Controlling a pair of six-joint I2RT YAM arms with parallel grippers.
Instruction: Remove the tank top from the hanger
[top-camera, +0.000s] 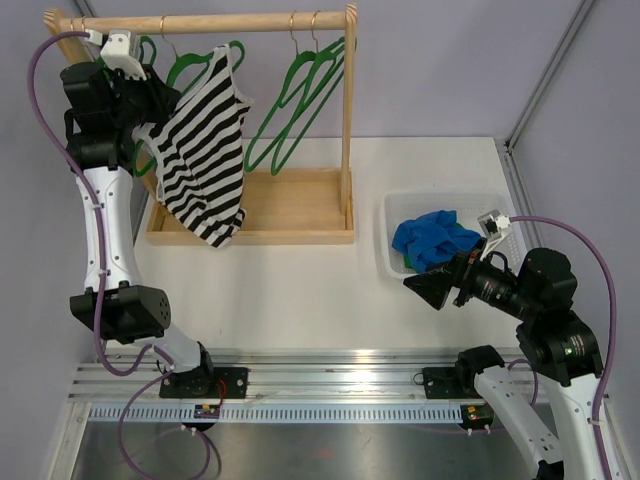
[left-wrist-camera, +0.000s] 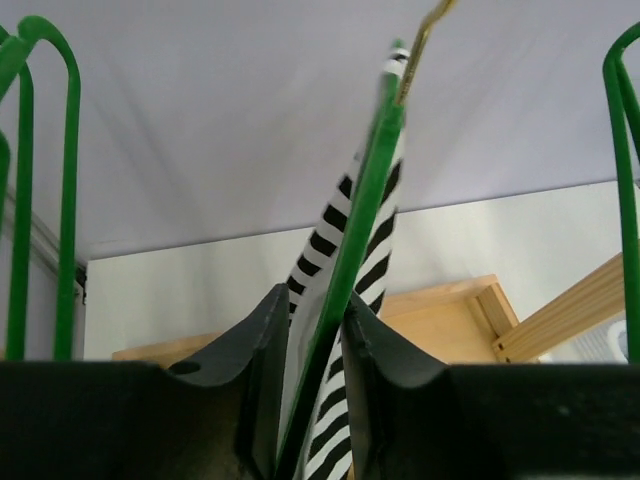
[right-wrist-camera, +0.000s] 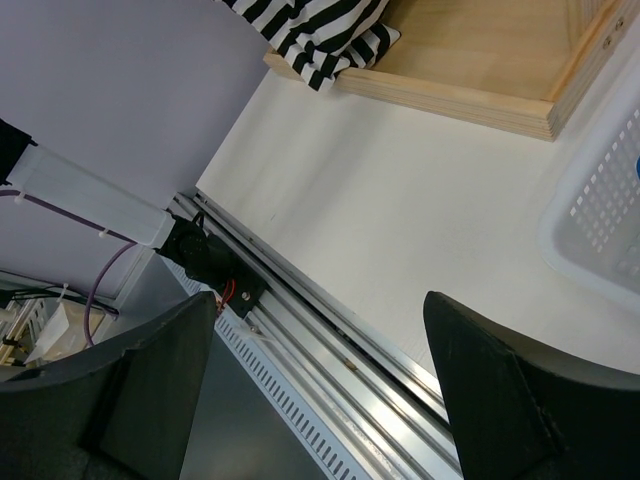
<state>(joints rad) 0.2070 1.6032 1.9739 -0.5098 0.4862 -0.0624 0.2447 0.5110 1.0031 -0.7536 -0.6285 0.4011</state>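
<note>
Left gripper (top-camera: 155, 95): raised to the rack's left end; its fingers (left-wrist-camera: 262, 345) are nearly closed, pinching one arm of the green hanger (left-wrist-camera: 355, 220) with striped fabric between them.
Green hanger: hooked on the wooden rail (top-camera: 200, 22), tilted.
Tank top (top-camera: 205, 160): black-and-white striped, on the green hanger, hanging askew; its hem reaches the rack's wooden tray (top-camera: 290, 205).
Empty hangers (top-camera: 300, 100): green, hooked on the rail's right part, apart from the tank top.
Basket (top-camera: 395, 215): white, right of the rack, holding a blue cloth (top-camera: 430, 238).
Right gripper (top-camera: 425, 285): high above the table just beside the basket, jaws spread wide, holding nothing.
</note>
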